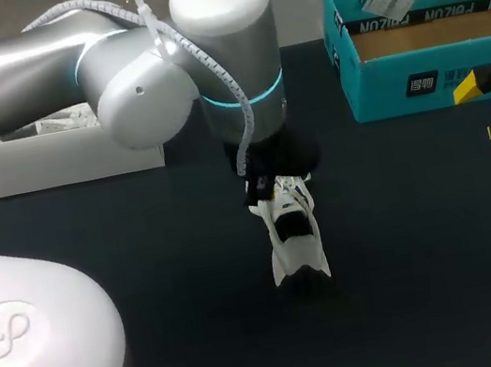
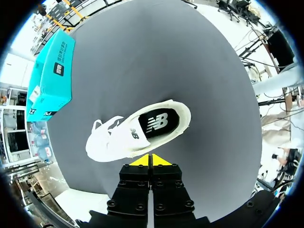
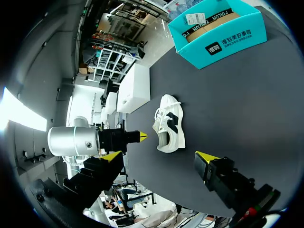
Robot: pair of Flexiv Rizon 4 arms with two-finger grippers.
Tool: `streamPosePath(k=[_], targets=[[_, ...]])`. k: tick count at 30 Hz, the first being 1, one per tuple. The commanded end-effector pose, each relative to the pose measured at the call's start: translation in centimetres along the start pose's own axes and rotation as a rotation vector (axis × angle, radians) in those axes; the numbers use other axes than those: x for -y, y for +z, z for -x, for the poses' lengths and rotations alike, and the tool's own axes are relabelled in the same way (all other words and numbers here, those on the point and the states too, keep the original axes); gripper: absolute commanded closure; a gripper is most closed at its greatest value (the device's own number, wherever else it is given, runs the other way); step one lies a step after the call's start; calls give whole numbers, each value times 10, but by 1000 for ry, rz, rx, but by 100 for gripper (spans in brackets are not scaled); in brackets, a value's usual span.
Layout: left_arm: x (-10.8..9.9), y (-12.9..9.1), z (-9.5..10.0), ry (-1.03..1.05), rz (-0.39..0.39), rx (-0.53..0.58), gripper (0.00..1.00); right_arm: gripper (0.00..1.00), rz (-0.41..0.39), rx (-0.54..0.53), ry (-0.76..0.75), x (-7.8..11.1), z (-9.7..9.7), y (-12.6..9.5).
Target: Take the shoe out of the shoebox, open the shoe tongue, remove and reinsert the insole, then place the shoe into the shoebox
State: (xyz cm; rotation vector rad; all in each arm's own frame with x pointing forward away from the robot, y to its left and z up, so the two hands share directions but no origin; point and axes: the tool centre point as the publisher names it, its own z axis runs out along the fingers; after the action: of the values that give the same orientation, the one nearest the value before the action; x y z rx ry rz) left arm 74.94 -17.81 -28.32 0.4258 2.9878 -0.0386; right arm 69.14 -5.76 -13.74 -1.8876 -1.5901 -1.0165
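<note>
Hovering item, nearest: my left gripper [image 2: 151, 160], yellow tips pressed together with nothing between them, poised above the shoe. I cannot tell whether it touches.

Item: white sneaker [image 2: 137, 130], out of its box, sole down on the dark table [image 1: 149, 286], near the middle. The black insole [image 2: 159, 123] is seated inside and shows through the collar. Laces lie loose over the tongue. I judge it stands free like this so the tongue can be pulled open, with closed tips suited to slipping under.

Item: my right gripper [image 1: 487, 108], fingers spread wide and holding nothing. It is parked at the table's right, well apart from the sneaker and just in front of the box, probably to leave my left arm room.

Item, farther: teal shoebox [image 1: 399, 85], open, its brown floor bare except for a white tag near the back wall.

Item, far left: white lid or tray [image 1: 61, 164], apparently holding crumpled paper.
</note>
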Motion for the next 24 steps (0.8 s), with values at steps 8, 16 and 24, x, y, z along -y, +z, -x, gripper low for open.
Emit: streamPosePath(k=[8, 16, 24], targets=[[12, -6, -7, -141, -90, -179, 100, 0, -1, 2, 2, 0, 0, 1], [15, -13, -26, -196, -62, -155, 29, 0, -1, 2, 2, 0, 0, 1], [23, -10, -57, -145, -110, -146, 0, 0, -1, 2, 2, 0, 0, 1]])
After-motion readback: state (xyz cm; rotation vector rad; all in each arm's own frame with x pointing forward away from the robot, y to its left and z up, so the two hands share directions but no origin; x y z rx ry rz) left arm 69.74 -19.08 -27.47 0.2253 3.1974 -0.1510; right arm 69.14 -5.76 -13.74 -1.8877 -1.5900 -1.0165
